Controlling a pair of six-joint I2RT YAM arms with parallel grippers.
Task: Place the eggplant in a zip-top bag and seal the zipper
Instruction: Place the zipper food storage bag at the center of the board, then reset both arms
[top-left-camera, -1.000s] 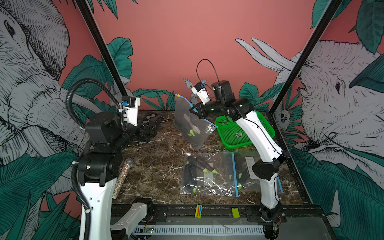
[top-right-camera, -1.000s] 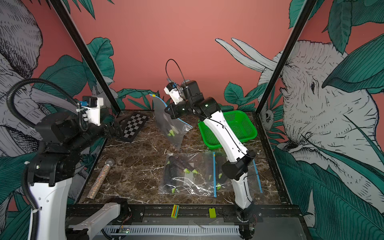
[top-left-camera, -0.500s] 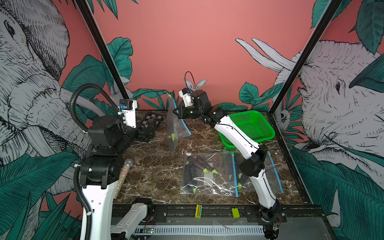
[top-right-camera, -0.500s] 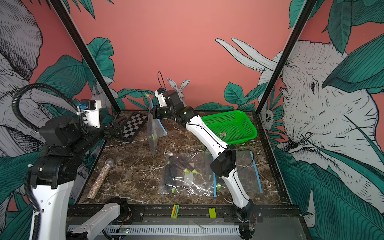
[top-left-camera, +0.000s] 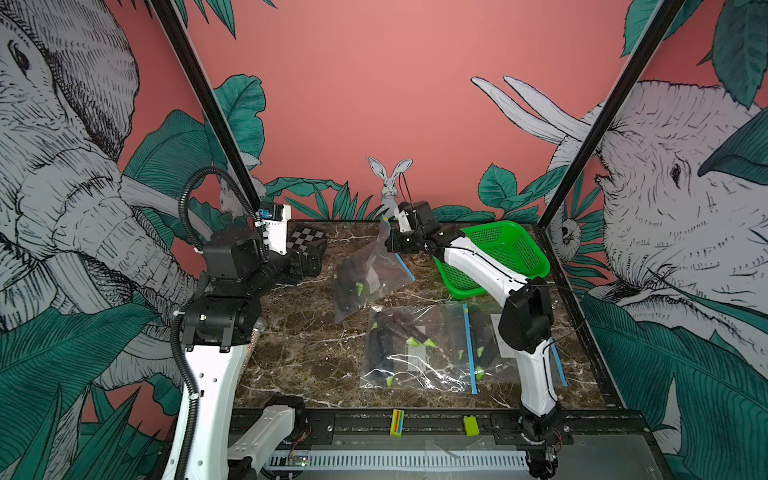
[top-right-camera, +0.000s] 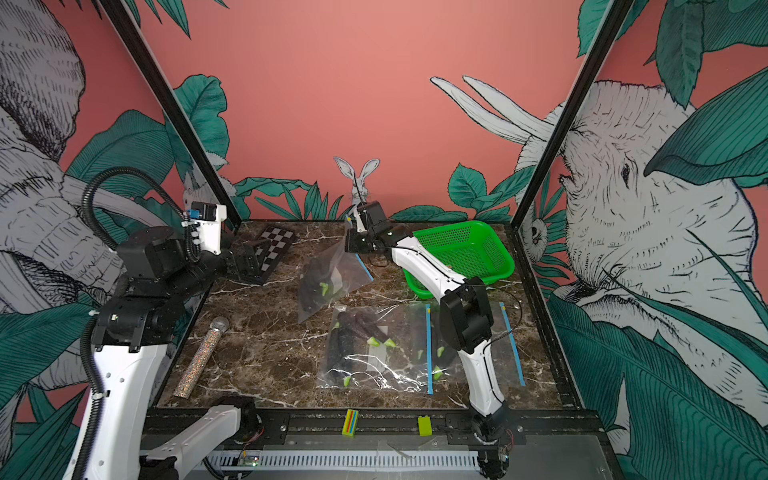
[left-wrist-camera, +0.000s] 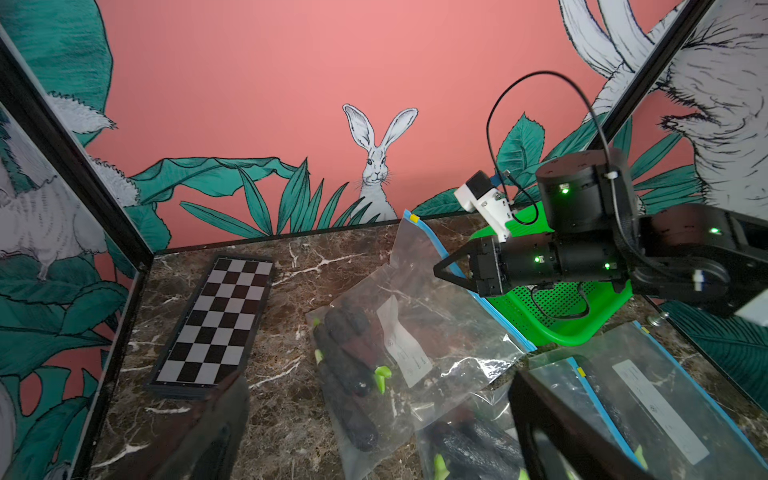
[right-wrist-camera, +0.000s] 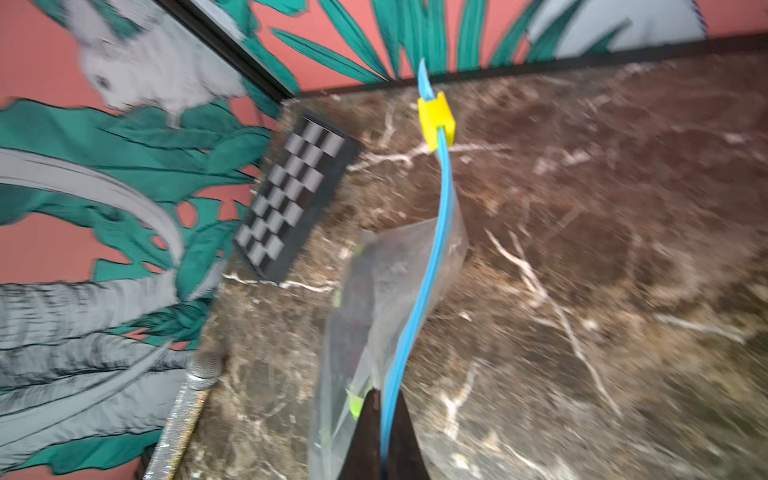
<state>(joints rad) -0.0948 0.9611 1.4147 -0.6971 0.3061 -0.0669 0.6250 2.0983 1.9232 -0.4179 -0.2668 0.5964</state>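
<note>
1. Eggplant (left-wrist-camera: 340, 361) is lying inside a clear zip-top bag (top-left-camera: 365, 274) toward the back of the marble table (top-left-camera: 299, 353). Its dark skin and green stems are showing through the plastic. There seems to be more than one piece in there, though the folds are making a count unsure.
2. The right gripper (top-left-camera: 388, 245) is pinching its jaws tight on the bag's blue zipper strip (right-wrist-camera: 434, 257). It is holding that top edge up off the table while the bag's lower part is resting on the marble.
3. A yellow slider (right-wrist-camera: 436, 120) is sitting near the far end of the strip, well beyond the gripper's fingers (right-wrist-camera: 370, 436).
4. The left gripper (top-right-camera: 245, 264) is hovering with its jaws spread wide and is gripping nothing. It is hanging high above the table, well in front of the chessboard (left-wrist-camera: 216, 320) and apart from the held bag.
5. A green basket (top-left-camera: 523, 249) is standing at the back right of the table, behind the right arm.
6. More filled bags (top-left-camera: 415, 361) are lying flat nearer the front edge.
7. A glittery microphone (top-right-camera: 201, 361) is lying along the table's left side.
</note>
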